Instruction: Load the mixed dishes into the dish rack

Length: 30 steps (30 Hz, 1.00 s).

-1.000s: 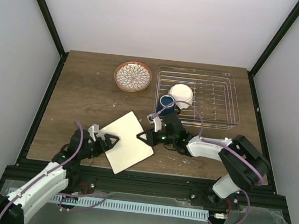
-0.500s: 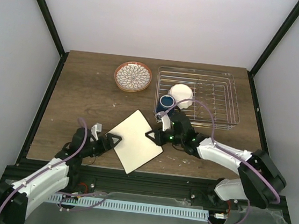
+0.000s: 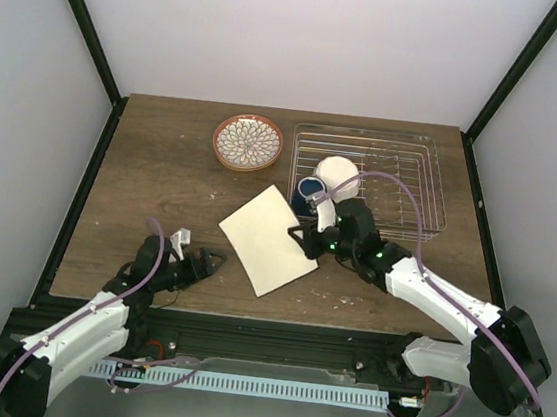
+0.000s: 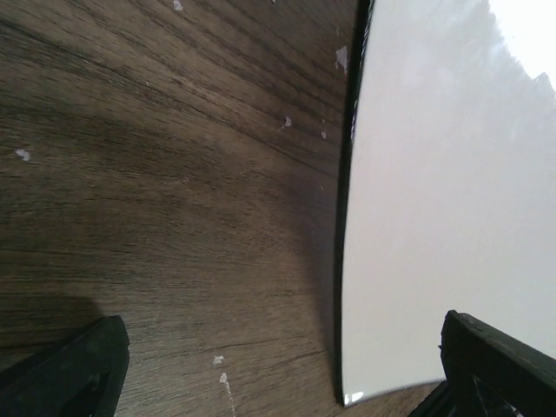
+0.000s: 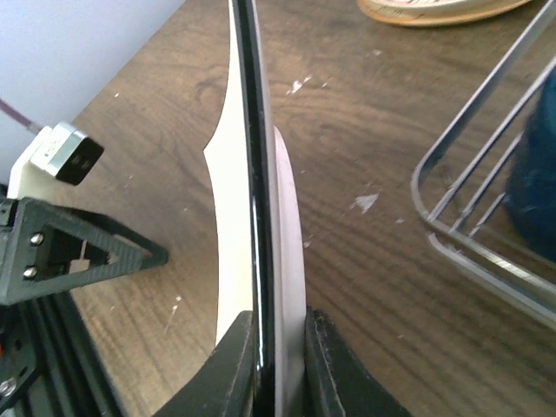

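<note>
right pincer (image 3: 300, 239) clamped on cream rectangular plate (image 3: 267, 239) edge | plate is just front-left of dish rack (image 3: 432, 186) | right arm is way nearer the rack | left pincer (image 3: 214, 260) wide open, empty

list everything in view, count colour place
brown wooden table: 1, dark brown, under everything
silver wire dish rack: 1, silver, far right
small white scalloped bowl: 1, white, in rack
dark blue mug: 1, dark blue, in rack, near-left corner
round orange-rimmed patterned plate: 1, orange rim, on table left of rack
flat cream rectangular plate: 1, cream, mid-table
left end effector: 1, black, open, near-left of table
right end effector: 1, black, shut on cream plate
</note>
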Motion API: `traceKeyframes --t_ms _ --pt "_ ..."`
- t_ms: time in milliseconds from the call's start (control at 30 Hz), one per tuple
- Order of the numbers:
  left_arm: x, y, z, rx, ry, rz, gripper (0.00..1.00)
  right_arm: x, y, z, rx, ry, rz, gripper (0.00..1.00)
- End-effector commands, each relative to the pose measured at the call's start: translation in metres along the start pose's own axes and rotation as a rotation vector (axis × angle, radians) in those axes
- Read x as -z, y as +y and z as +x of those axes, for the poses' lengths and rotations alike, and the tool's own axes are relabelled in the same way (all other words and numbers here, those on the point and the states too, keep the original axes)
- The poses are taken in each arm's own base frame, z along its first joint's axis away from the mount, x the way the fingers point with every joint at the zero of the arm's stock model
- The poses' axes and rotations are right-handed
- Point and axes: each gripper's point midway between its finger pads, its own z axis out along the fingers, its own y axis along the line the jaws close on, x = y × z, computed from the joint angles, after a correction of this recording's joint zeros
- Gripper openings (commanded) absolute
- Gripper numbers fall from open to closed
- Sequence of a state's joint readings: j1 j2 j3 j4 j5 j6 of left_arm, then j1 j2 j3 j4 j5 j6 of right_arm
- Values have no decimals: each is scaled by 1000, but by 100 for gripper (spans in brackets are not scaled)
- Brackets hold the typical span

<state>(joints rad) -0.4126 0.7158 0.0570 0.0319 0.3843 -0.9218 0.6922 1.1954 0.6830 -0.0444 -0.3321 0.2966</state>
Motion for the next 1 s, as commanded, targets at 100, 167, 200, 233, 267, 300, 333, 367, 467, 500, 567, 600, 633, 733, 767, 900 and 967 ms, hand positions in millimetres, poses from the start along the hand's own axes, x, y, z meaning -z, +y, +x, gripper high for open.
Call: traceKeyframes --t_ms 100,167,200,233,267,300,333,367,467,500,567,600,633,733,767,900,967 --pt "-5 14 6 2 39 -65 100 36 12 -91 146 -235 56 1" --pt "-7 13 7 6 51 -63 100 43 13 -100 158 -257 70 1" --pt "-7 14 8 8 58 -65 100 47 13 -103 161 -269 76 1" --pt "-8 14 8 8 61 -65 100 50 13 -106 162 -276 80 1" --pt "-9 14 9 7 65 -65 100 52 12 -108 162 -282 84 1" --pt "-9 14 9 7 65 -64 100 54 11 -109 161 -284 86 1" --pt "-9 14 9 7 64 -63 100 55 10 -108 158 -283 90 1" --pt "-9 14 9 6 64 -62 100 55 8 -106 155 -277 93 1" --pt "-9 12 7 -3 61 -61 100 54 6 -102 150 -264 98 1" --pt "-9 12 7 -4 63 -63 100 54 5 -101 149 -264 101 1" --pt "-9 13 7 -6 63 -70 100 57 5 -102 151 -271 107 1" --pt "-9 14 8 -5 64 -72 100 59 5 -103 152 -275 109 1" --pt "-9 14 7 -6 62 -73 100 61 6 -104 155 -278 112 1" --pt "-9 16 7 -7 59 -83 100 69 9 -110 171 -299 118 1" --pt "-9 16 7 -8 59 -86 100 71 9 -112 175 -306 124 1" --pt "-9 16 5 -14 60 -91 100 82 10 -119 193 -329 154 1" --pt "-9 16 5 -14 60 -93 100 89 10 -125 203 -347 172 1"
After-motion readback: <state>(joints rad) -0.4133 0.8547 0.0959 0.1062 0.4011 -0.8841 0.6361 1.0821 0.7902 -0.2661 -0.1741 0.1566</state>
